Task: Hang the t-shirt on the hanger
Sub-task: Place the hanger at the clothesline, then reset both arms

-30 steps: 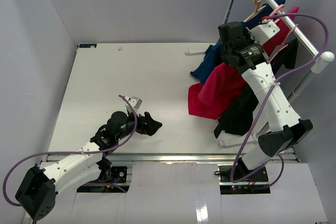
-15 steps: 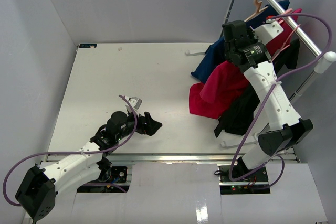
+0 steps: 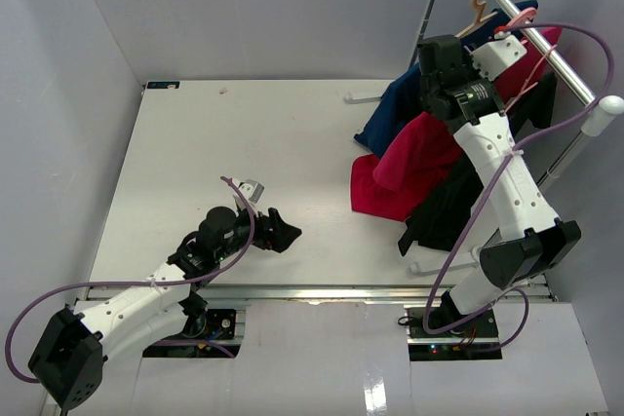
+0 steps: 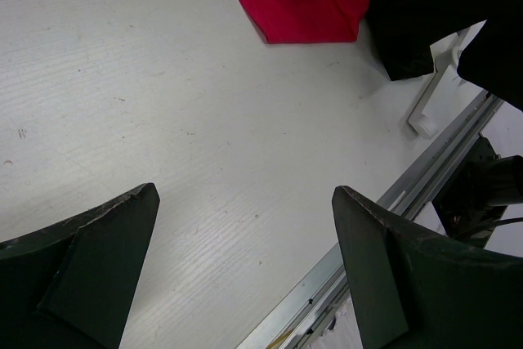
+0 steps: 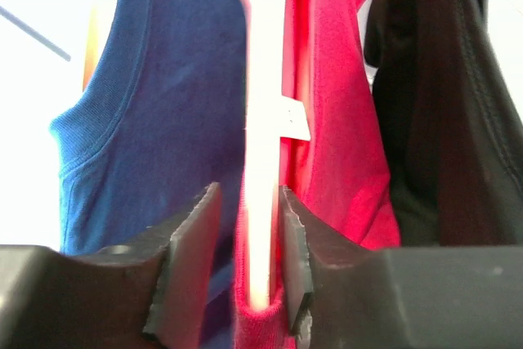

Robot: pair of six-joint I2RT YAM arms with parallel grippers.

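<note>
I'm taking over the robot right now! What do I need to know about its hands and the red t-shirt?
Left gripper: open and empty, low over the table, away from the clothes.
Right gripper: up by the rail, jaws slightly apart around one arm of the pale-pink hanger, with a gap showing on one side.
Red t-shirt: hangs between a navy shirt and a black garment, its lower edge reaching the table. The hanger seems to run inside its neck.
Done: the shirt looks hung.
Left: probably just back the right arm away and check that the shirt stays on.
</note>
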